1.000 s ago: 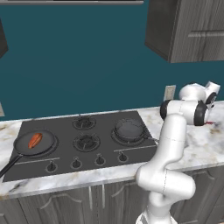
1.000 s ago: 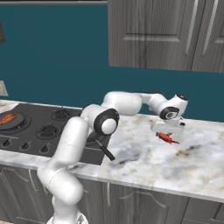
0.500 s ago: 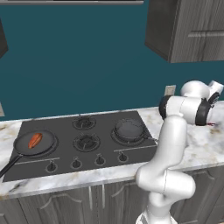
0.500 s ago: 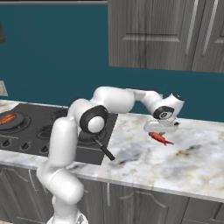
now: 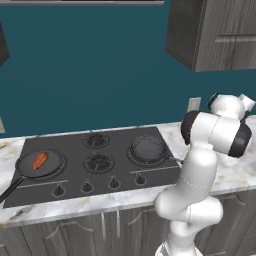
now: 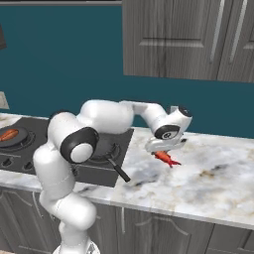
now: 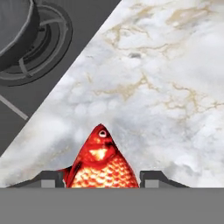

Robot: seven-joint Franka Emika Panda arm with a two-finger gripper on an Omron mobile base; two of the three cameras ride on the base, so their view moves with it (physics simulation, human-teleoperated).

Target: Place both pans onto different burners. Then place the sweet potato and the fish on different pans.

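Observation:
My gripper (image 6: 163,151) is shut on the fish (image 6: 166,158), a bright red-orange piece hanging just above the marble counter, right of the cooktop. The hand view has the fish (image 7: 100,164) between my two fingertips (image 7: 51,178), head pointing away. One black pan (image 5: 40,164) sits on the front left burner with the dull orange sweet potato (image 5: 40,160) in it. A second pan (image 5: 147,148) rests on the right burner; it appears at the top left of the hand view as the pan (image 7: 13,26), and its handle (image 6: 117,168) sticks out past the cooktop edge.
The black cooktop (image 5: 100,172) has a row of small knobs (image 5: 86,187) along its front. Marble counter (image 6: 208,173) stretches to the right. Dark wall cabinets (image 6: 188,39) hang overhead. A wall outlet (image 5: 194,105) sits behind my arm.
My gripper has carried the fish leftward over the counter, closer to the cooktop's right edge. The pans and sweet potato have stayed put.

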